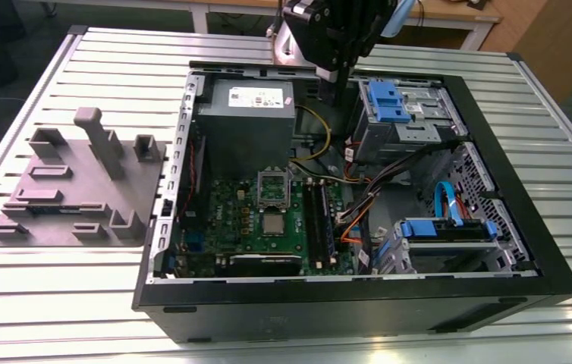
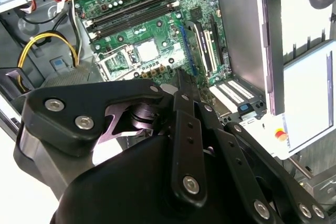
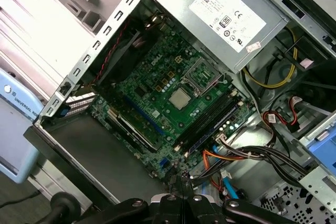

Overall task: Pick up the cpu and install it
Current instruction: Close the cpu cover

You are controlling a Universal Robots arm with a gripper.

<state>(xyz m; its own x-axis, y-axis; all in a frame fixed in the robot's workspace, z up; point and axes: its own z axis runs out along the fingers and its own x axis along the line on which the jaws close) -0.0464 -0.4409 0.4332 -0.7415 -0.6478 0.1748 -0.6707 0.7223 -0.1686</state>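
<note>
The cpu (image 1: 273, 221) is a small silvery square lying flat on the green motherboard (image 1: 231, 227) inside the open computer case, beside a raised metal socket frame (image 1: 273, 186). Both wrist views look down on the cpu (image 3: 180, 98) (image 2: 147, 50) and the frame (image 3: 205, 77). My gripper (image 1: 334, 100) hangs high over the back of the case, well above and apart from the cpu. Its black fingers (image 2: 181, 77) meet at the tips in both wrist views, and the gripper (image 3: 182, 178) is shut with nothing in it.
A tall grey metal box with a white label (image 1: 246, 114) stands behind the board. Long black memory sticks (image 1: 316, 220) lie beside the cpu. Blue drive cages (image 1: 388, 102) and bundled cables (image 1: 367, 182) crowd the exterior view's right. A grey fixture block (image 1: 73, 189) sits outside the case.
</note>
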